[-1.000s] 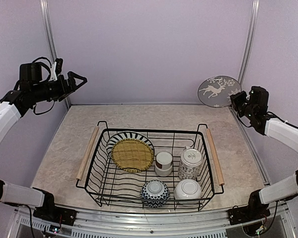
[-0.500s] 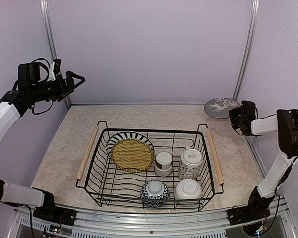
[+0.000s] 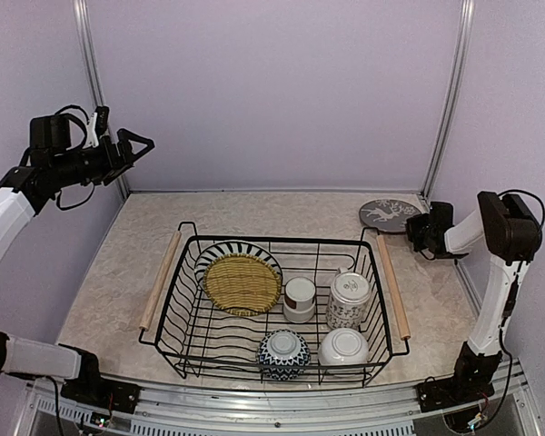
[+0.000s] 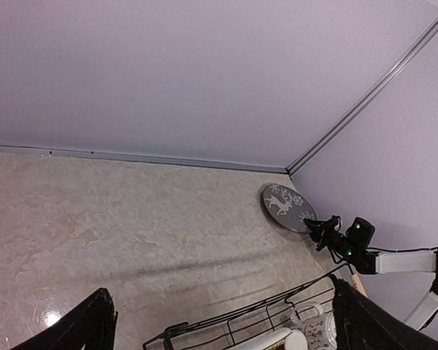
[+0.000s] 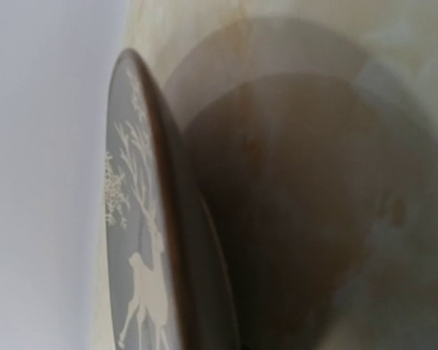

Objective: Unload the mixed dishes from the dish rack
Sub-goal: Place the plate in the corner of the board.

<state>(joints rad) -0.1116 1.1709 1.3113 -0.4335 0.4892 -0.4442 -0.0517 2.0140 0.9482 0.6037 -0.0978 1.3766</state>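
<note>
- The dish rack [image 3: 174,320] is a large rectangular basket of thin black wire. It sits in the middle of the counter [image 3: 118,254].
- A pale wooden rod handle [image 3: 160,280] runs along the rack's left short side, and a matching one [image 3: 392,286] along its right.
- In the rack's far left corner lies a black-white striped plate [image 3: 220,249]. A round woven yellow mat [image 3: 243,282] rests on top and hides most of it.
- Just right of the mat stands a white cup with brown band [image 3: 300,298]. A tall patterned cup [image 3: 348,300] stands beside it.
- Along the rack's near side sit a blue-patterned bowl [image 3: 283,352] and a white bowl [image 3: 344,346], both turned foot ring up.
- Beyond the rack's far right corner is a round grey deer plate [image 3: 385,213] with a white stag and snowflakes. It is low over the counter and casts a broad shadow there.
- The right claw [image 3: 416,231] meets that plate's rim and pinches it, though the wrist view shows no fingers.
- The left claw [image 3: 143,145] hangs high above the counter, off the rack's far left side. Its dark fingers [image 4: 87,328] are spread wide and hold nothing.
- The counter is glossy mottled beige stone, walled in pale lilac.
</note>
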